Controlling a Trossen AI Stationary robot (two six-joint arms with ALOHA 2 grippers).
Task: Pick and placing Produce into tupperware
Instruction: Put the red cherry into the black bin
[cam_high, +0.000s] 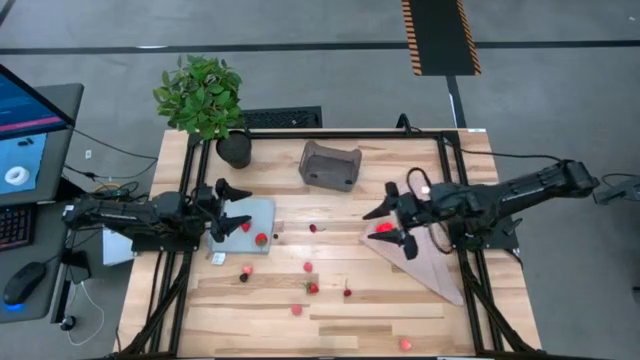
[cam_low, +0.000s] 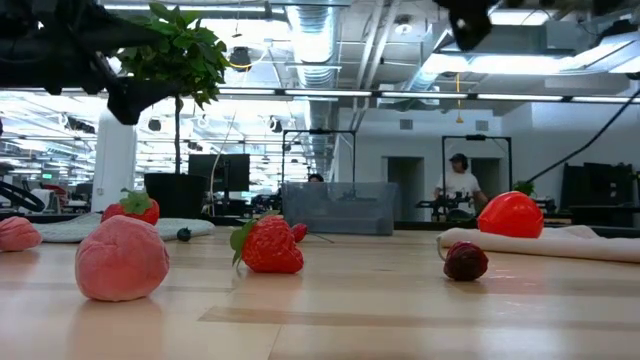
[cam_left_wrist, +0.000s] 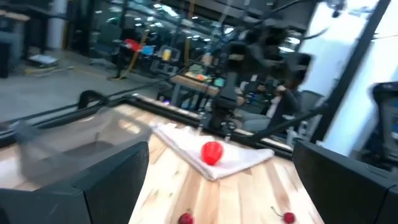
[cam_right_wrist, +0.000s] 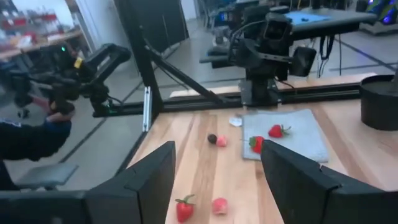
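Left gripper (cam_high: 238, 208) hangs over the blue-grey mat (cam_high: 262, 212) at the table's 9 o'clock side, fingers spread wide, nothing between them. Two strawberries sit on that mat, one (cam_high: 246, 227) by the fingertips, the other (cam_high: 261, 239) toward the mat's 5 o'clock corner.

Right gripper (cam_high: 392, 227) sits at 3 o'clock above the pale cloth (cam_high: 425, 268), jaws parted and gripping nothing. The big red round fruit (cam_high: 384, 228) lies on the cloth between its fingertips, and in the low view it rests on the cloth (cam_low: 545, 243) untouched.

The tub (cam_high: 331, 166) stands at 12 o'clock, well apart from both grippers; nothing red shows in it.

Small berries are scattered across the bare wood from centre down to 6 o'clock: a pink one (cam_low: 122, 259), a red strawberry (cam_low: 271, 245), a dark maroon one (cam_low: 465, 261). The potted plant (cam_high: 203, 98) holds the 11 o'clock corner.
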